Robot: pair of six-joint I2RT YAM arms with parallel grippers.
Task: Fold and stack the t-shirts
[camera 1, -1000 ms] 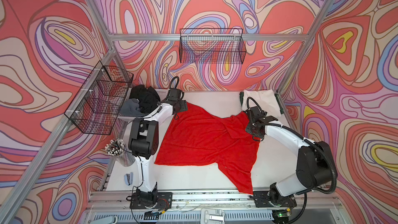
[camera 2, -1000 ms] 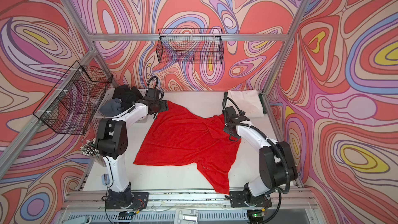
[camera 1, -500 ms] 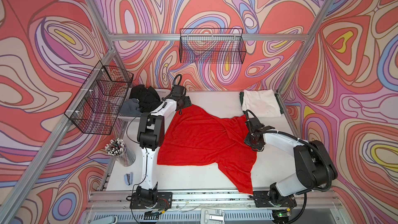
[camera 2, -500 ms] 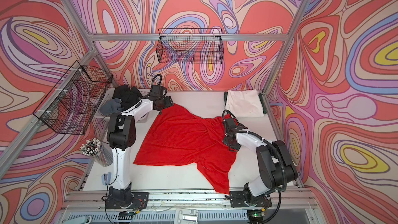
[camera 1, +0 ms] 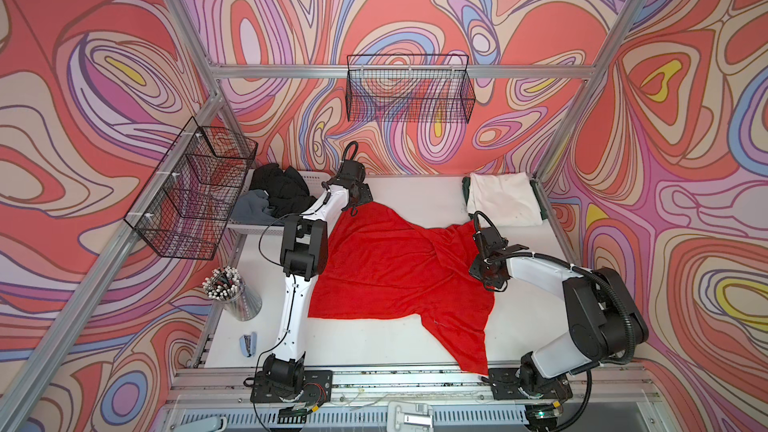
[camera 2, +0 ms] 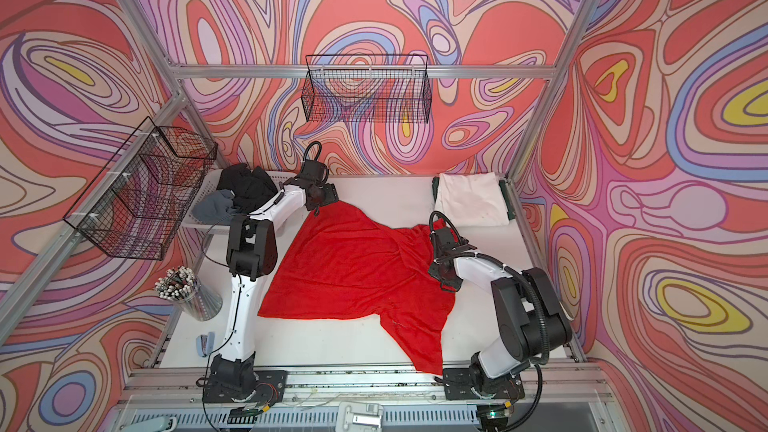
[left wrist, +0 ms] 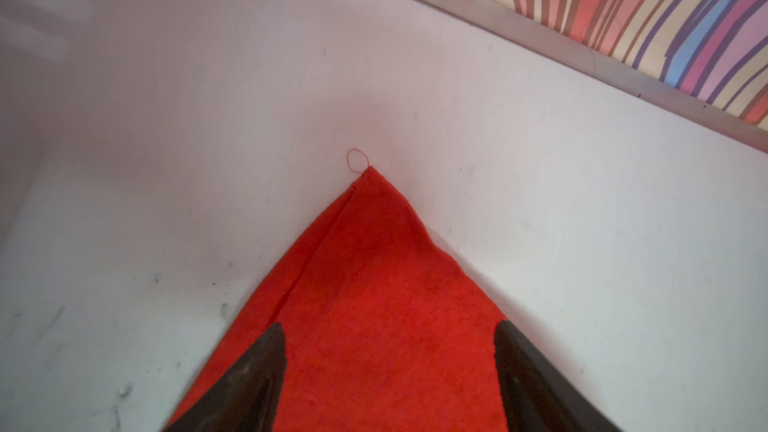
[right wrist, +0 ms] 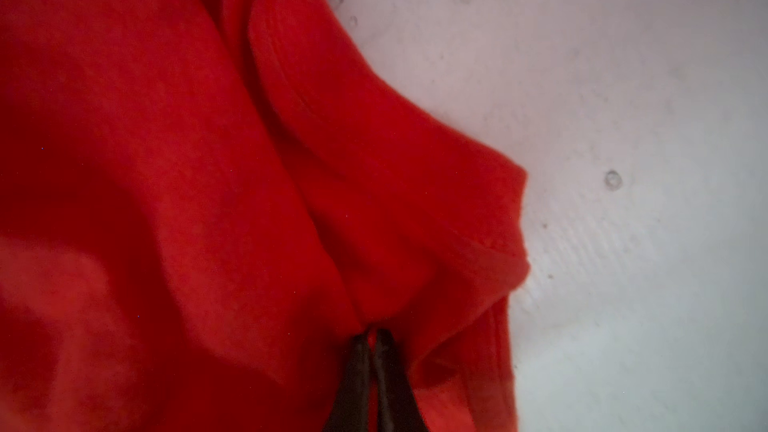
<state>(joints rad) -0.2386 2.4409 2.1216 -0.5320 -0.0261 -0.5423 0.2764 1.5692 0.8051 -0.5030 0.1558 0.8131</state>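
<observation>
A large red t-shirt (camera 1: 386,268) (camera 2: 345,268) lies spread and creased across the middle of the white table. My left gripper (camera 1: 354,210) (left wrist: 388,330) hangs open just above its far left corner (left wrist: 370,218), one finger on each side, holding nothing. My right gripper (camera 1: 484,280) (right wrist: 372,332) is shut on a bunched fold of the red t-shirt at its right edge. A folded white t-shirt (camera 1: 505,201) lies on a dark green one (camera 1: 542,211) at the back right. Black (camera 1: 282,184) and grey (camera 1: 253,205) t-shirts are heaped in the white basket (camera 1: 316,178).
Black wire baskets hang on the left wall (camera 1: 195,193) and the back rail (camera 1: 409,89). A cup of pens (camera 1: 232,297) and a blue stapler (camera 1: 248,344) stand at the front left. The back frame rail (left wrist: 540,31) runs close behind the left gripper.
My right gripper has drawn toward the front with the red cloth. The left arm has straightened up, its gripper staying at the far corner.
</observation>
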